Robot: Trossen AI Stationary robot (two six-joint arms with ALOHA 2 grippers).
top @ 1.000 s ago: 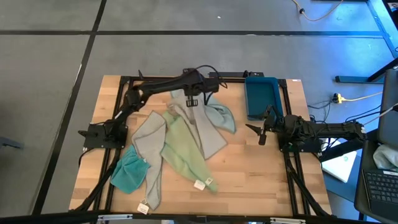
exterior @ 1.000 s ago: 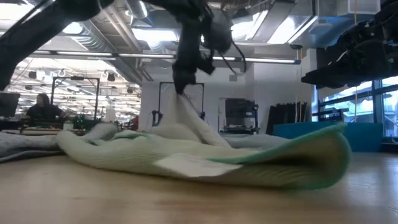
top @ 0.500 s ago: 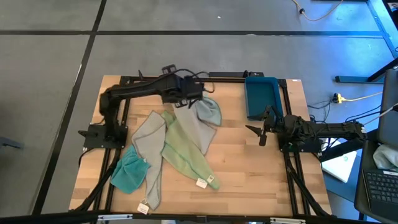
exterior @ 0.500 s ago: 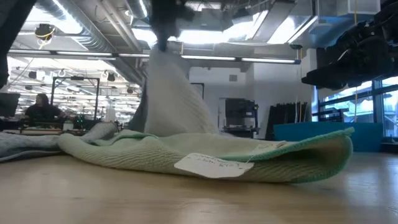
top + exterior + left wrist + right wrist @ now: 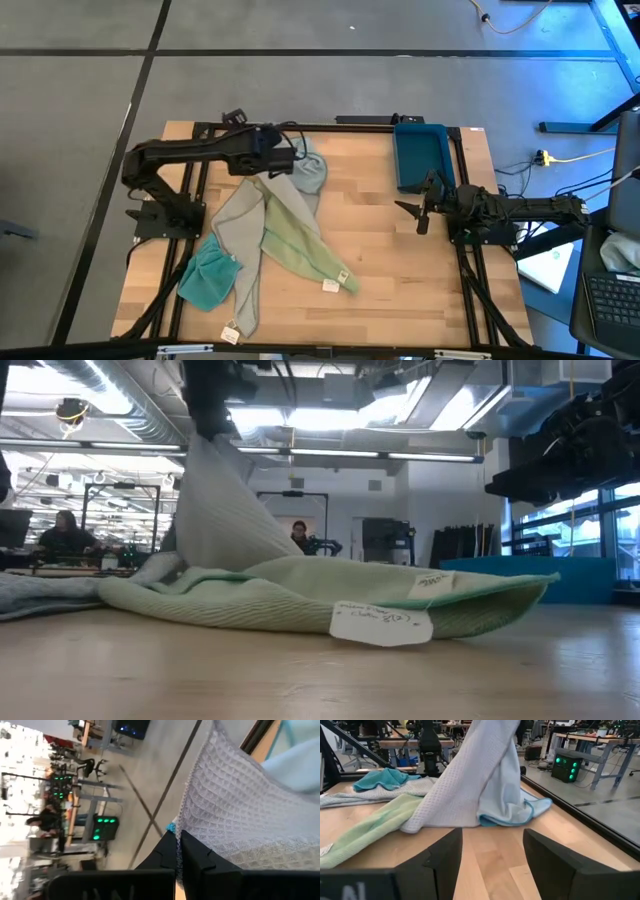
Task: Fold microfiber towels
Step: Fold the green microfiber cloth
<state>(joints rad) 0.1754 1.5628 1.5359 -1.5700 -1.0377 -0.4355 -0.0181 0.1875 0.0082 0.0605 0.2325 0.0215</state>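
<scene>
My left gripper (image 5: 287, 161) is over the table's far middle, shut on a light grey towel (image 5: 290, 198). The towel hangs from the gripper in a steep sheet (image 5: 215, 510), and its lower part lies on the table. A pale blue towel (image 5: 311, 174) is bunched beside it. A pale green towel (image 5: 298, 243) with a white tag (image 5: 381, 625) lies in front. A second grey towel (image 5: 236, 235) and a teal towel (image 5: 207, 279) lie at the left. My right gripper (image 5: 413, 211) waits open at the right, touching nothing. My left gripper pinches the grey towel at its hemmed edge (image 5: 185, 826) between its two shut fingers (image 5: 192, 854). Whether it holds one layer or several I cannot tell. The fingers slant downward from the table's left. The cloth hangs taut below them, and its lower end (image 5: 422, 822) rests on the table.
A rigid blue tray (image 5: 420, 155) stands at the far right, beside the right arm. Bare wood (image 5: 400, 270) lies open at the near right. In the low view, people and desks show in the room behind the table.
My left gripper has drawn back toward the table's left edge and risen, and its wrist has rolled, still shut on the grey towel. The towel's spread lower part has slid left and gathered under the gripper. The pale blue towel was dragged left with it, and the green towel shifted a little.
</scene>
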